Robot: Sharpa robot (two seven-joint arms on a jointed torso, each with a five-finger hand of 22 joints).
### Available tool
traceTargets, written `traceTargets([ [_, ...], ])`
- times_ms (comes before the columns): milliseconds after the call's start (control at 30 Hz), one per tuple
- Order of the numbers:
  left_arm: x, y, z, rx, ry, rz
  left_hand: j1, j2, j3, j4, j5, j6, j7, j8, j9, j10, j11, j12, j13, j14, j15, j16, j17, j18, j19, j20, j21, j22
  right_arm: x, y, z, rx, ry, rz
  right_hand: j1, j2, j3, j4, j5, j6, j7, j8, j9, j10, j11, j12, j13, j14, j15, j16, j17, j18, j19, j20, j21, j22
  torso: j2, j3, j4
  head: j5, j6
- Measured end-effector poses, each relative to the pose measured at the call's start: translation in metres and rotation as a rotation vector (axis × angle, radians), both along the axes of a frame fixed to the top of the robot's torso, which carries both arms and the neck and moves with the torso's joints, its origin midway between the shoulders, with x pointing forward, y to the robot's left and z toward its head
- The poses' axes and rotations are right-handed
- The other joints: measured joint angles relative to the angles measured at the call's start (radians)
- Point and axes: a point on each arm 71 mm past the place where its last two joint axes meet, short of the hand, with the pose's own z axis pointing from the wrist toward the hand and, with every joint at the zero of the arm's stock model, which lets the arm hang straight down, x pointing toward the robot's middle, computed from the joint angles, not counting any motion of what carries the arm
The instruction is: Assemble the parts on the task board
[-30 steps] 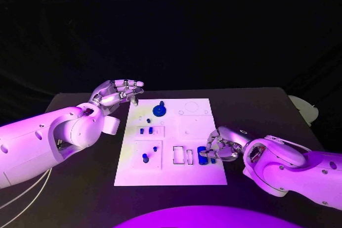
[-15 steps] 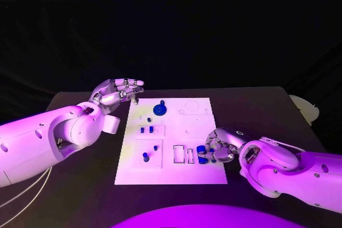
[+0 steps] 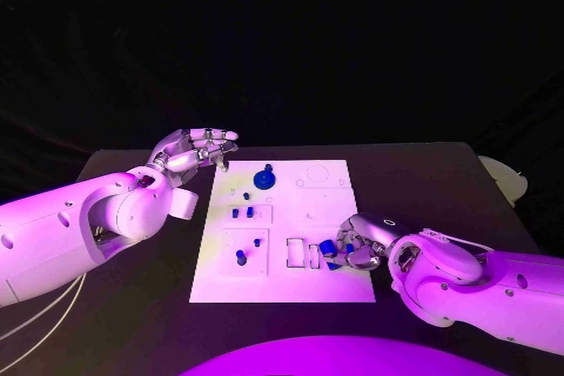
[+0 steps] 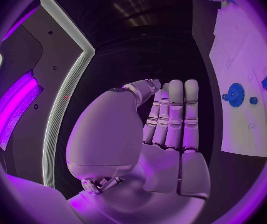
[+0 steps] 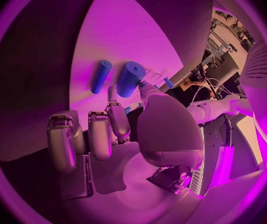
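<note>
- My left hand (image 3: 194, 152) is raised beside the task board's (image 3: 329, 198) far corner, fingers together, holding nothing.
- My right hand (image 3: 359, 240) is low on the board, fingers pinching a blue cylinder (image 5: 130, 78).

Dark tabletop (image 3: 141, 311), pretty plain. White board (image 3: 317, 290) lies flat right in the middle of it, long side running away from the robot, with small blue parts (image 3: 241, 256) sitting on the board.
</note>
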Motion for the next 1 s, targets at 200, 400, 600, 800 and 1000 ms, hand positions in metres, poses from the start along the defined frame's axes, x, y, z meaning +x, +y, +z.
traceTargets([
  [200,0.0,0.0,0.0,0.0,0.002,-0.002,0.0,0.0,0.0,0.0,0.0,0.0,0.0,0.0,0.0,0.0,0.0,0.0,0.0,0.0,0.0,0.0,0.0,0.0,0.0,0.0,0.0,0.0,-0.001,0.005,-0.005,-0.01,0.007,0.008,0.0,0.0,-0.006,0.0,0.0,0.0,0.0,0.004,0.002,0.0,0.0,0.0,0.0,0.002,-0.002,0.0,0.0,0.0,-0.002,-0.003,0.0,0.0,-0.001,-0.0001,-0.0002,0.0,-0.001],
  [400,0.0,0.0,0.0,0.001,0.003,-0.002,0.0,0.0,0.0,0.0,0.0,0.0,0.0,0.0,0.0,0.0,0.0,0.0,0.0,0.0,0.0,0.0,0.0,0.0,0.0,0.0,0.0,0.0,-0.001,0.007,-0.006,-0.013,0.008,0.006,0.005,0.005,-0.012,-0.001,0.021,0.003,-0.003,0.007,0.004,0.004,-0.004,0.005,0.0,0.004,-0.004,0.0,0.0,0.0,0.0,-0.007,0.0,0.0,-0.001,-0.0006,-0.0006,-0.001,-0.001],
  [600,0.0,0.0,0.0,0.001,0.004,-0.004,0.0,0.0,0.0,0.0,0.0,0.0,0.0,0.0,0.0,0.0,0.0,0.0,0.0,0.0,0.0,0.0,0.0,0.0,0.0,0.0,0.0,0.0,-0.001,0.007,-0.006,-0.01,0.009,0.001,0.023,0.023,-0.012,-0.001,0.055,0.009,-0.009,0.011,0.004,0.009,-0.009,0.013,0.0,0.004,-0.004,0.004,0.0,0.0,0.0,-0.007,0.0,0.0,-0.001,-0.0008,-0.0006,0.002,-0.002],
  [800,0.0,0.0,0.0,0.001,0.005,-0.004,0.0,0.0,0.0,0.0,0.0,0.0,0.0,0.0,0.0,0.0,0.0,0.0,0.0,0.0,0.0,0.0,0.0,0.0,0.0,0.0,0.0,0.0,-0.005,0.007,-0.003,0.016,-0.002,-0.014,0.049,0.048,-0.012,-0.002,0.09,0.019,-0.011,0.012,-0.001,0.014,-0.014,0.019,0.0,0.004,-0.011,0.008,0.0,0.0,0.0,-0.014,0.0,0.0,-0.001,-0.0005,-0.0007,0.002,-0.002],
  [1000,0.0,0.0,0.0,0.001,0.005,-0.004,0.0,0.0,0.0,0.0,0.0,0.0,0.0,0.0,0.0,0.0,0.0,0.0,0.0,0.0,0.0,0.0,0.0,0.0,0.0,0.0,0.0,0.0,-0.008,0.011,0.01,0.074,-0.033,-0.029,0.064,0.063,0.006,-0.003,0.095,0.019,-0.011,0.016,-0.001,0.02,-0.02,0.027,0.0,0.0,-0.014,0.008,0.0,0.0,0.0,-0.014,0.0,0.0,-0.001,0.0002,-0.0012,0.001,0.0],
])
